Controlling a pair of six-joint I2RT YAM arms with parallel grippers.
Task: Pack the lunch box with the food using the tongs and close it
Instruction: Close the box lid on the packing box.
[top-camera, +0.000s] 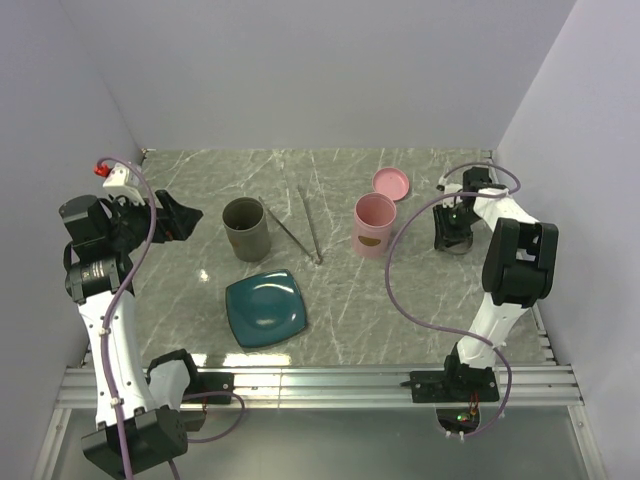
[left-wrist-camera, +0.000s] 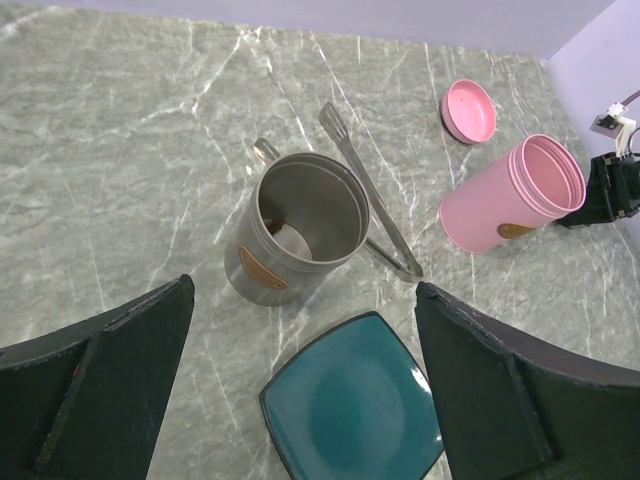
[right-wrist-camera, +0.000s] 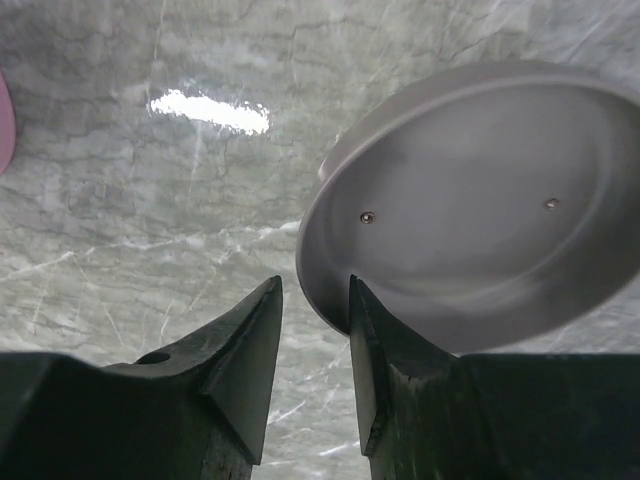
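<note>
The grey metal lunch box (left-wrist-camera: 300, 225) stands open left of centre, with a small brown bit of food (left-wrist-camera: 273, 226) low inside. The silver tongs (left-wrist-camera: 372, 205) lie on the marble just right of it. In front sits a bare teal plate (left-wrist-camera: 352, 408). My left gripper (left-wrist-camera: 302, 290) hangs wide open above lunch box and plate, holding nothing. At the far right my right gripper (right-wrist-camera: 312, 285) is down at an upturned grey lid (right-wrist-camera: 480, 200). Its jaws are narrow but still apart, with the lid's rim against the right finger (right-wrist-camera: 380, 350).
A pink tin (top-camera: 374, 225) stands open right of the tongs, with its pink lid (top-camera: 391, 182) flat behind it. The enclosure walls run close along the left, back and right. The metal rail (top-camera: 320, 385) carries both arm bases at the near edge.
</note>
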